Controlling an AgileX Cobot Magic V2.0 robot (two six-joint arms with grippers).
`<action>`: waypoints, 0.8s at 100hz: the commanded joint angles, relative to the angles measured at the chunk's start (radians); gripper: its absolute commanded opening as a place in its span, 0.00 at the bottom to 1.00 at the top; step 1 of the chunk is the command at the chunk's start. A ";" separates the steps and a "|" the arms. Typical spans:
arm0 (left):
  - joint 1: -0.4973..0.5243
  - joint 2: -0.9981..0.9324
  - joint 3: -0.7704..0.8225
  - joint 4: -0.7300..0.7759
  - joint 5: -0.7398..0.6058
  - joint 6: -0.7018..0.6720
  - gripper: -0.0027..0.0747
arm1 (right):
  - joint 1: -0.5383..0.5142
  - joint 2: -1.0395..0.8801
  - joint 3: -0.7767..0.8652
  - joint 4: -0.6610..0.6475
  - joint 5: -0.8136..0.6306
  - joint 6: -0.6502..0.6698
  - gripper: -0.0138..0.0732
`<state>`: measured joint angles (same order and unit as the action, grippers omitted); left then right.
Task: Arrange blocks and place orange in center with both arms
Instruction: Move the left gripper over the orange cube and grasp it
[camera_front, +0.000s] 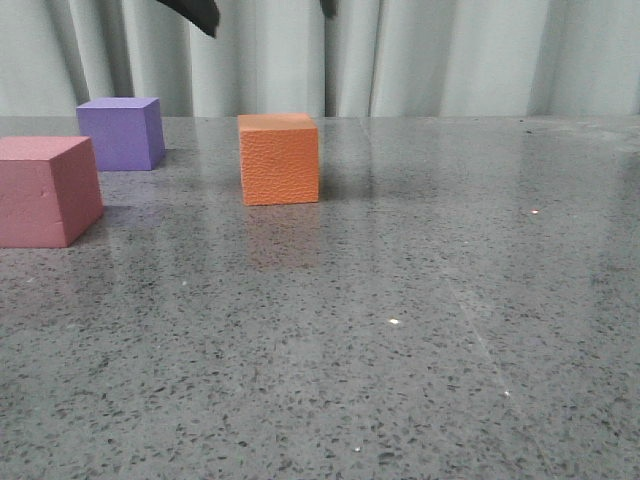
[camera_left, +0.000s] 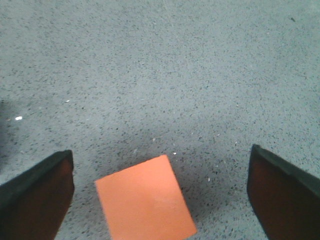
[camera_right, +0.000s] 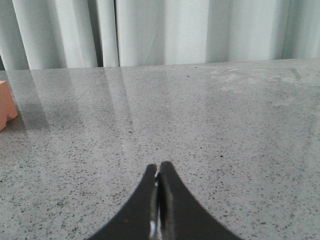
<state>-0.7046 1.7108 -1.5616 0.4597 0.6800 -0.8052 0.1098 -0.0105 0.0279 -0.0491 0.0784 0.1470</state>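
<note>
Out on the grey speckled table (camera_front: 420, 330) the orange cube (camera_front: 279, 158) stands alone, pebbled face toward the front camera, clear space all round it. Off to its left the purple cube (camera_front: 121, 133) sits farther back by the pale curtain (camera_front: 450, 55), and the pink-red cube (camera_front: 45, 190) sits nearer, cut off by the frame's edge. The two are near each other, but from this low angle whether they touch cannot be told.

Now the left gripper (camera_left: 160, 200): jaws spread wide, nothing in them. The orange cube lies below and between the two fingers (camera_left: 35, 197), closer to one than the other and turned a little askew to them, touching neither. Only its smooth top shows there, and its near edge runs out of the picture. No other block crowds that gap, just bare tabletop ahead.

From the front, only two dark tips (camera_front: 195, 13) of that gripper poke in at the top, above the orange cube; the rest is out of frame.

The right gripper (camera_right: 159, 172) has its fingertips pressed together, empty, low over open table. A sliver of an orange-pink block (camera_right: 6, 107) peeks in at the picture's edge, well away from those tips, too little to tell which cube.
</note>
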 joint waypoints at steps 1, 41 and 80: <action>-0.013 -0.021 -0.052 0.050 -0.051 -0.042 0.87 | -0.007 -0.025 -0.014 0.001 -0.089 -0.011 0.08; -0.013 -0.010 -0.050 0.068 -0.004 -0.122 0.87 | -0.007 -0.025 -0.014 0.001 -0.089 -0.011 0.08; -0.013 0.067 -0.049 0.085 0.057 -0.172 0.87 | -0.007 -0.025 -0.014 0.001 -0.089 -0.011 0.08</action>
<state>-0.7116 1.7996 -1.5780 0.5315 0.7499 -0.9663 0.1098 -0.0105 0.0279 -0.0491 0.0784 0.1470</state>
